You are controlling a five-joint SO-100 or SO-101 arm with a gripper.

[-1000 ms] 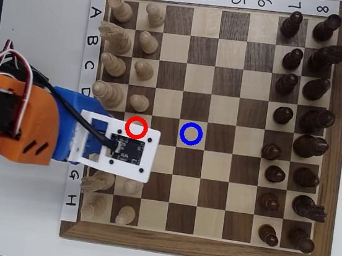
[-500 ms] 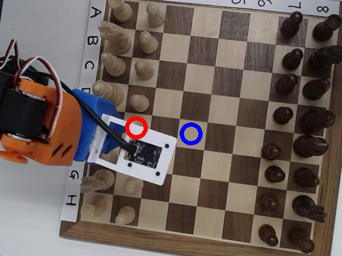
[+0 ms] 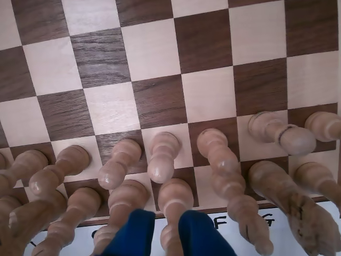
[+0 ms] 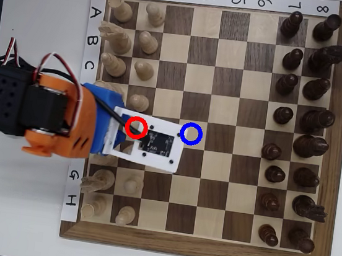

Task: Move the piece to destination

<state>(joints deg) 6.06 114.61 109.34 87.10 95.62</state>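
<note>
Wooden chessboard point(image 4: 206, 245) on white table point(image 4: 16, 221), blue-ringed square point(image 4: 191, 134) unoccupied

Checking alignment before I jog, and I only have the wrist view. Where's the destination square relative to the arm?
Observer: In the overhead view, the blue-ringed light square is in column 4. No piece stands on it.
Operator: How close is the arm?
Observer: The white board on the wrist reaches the left edge of that ring in the overhead view, but doesn't cover its centre.
Operator: Any other marker?
Observer: There's a red ring in column 2, level with the blue one. It overlaps the left end of the white board.
</note>
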